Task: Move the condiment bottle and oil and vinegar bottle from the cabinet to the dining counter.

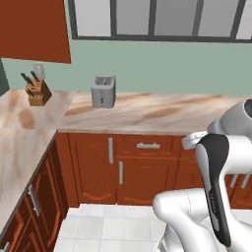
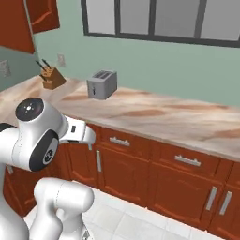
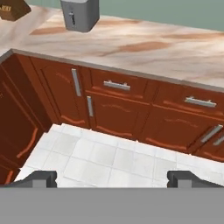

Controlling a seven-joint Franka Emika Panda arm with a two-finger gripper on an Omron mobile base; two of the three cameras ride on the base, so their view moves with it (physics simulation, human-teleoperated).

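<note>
Nearest the lens in the hand view, the gripper [image 3: 112, 178] is hanging over the white tiled floor [image 3: 105, 155] with its two dark fingertips [image 3: 40, 177] standing at full spread and nothing between them; the hand is released. Beyond the floor, the low cabinets [image 3: 118, 109] are forming a red-brown front with silver bar handles, and they are carrying a beige marble counter [image 1: 147, 114] with brown veins that is turning a corner at the left and running toward the camera. One grey toaster [image 1: 103, 91] is standing on this counter against the pale green wall [image 1: 162, 66] and serves as the landmark. One wooden knife block [image 1: 38, 92], with dark handles projecting upward, is sitting on the counter to the left of the toaster, near the corner. One wall outlet [image 2: 61, 59] is showing on the wall just above and behind the block. One dark-framed window [image 1: 157, 18] with several panes is spanning the wall above and to the right of the toaster. The cabinet [image 1: 33, 30], the reddish-brown wall unit of the task, is hanging above and to the left of the toaster, over the knife block; its doors are appearing as flat panels at the frame edge, and its contents cannot be made out. The white arm [image 1: 216, 187] is folding in front of the low cabinets, to the right of and below the toaster.
</note>
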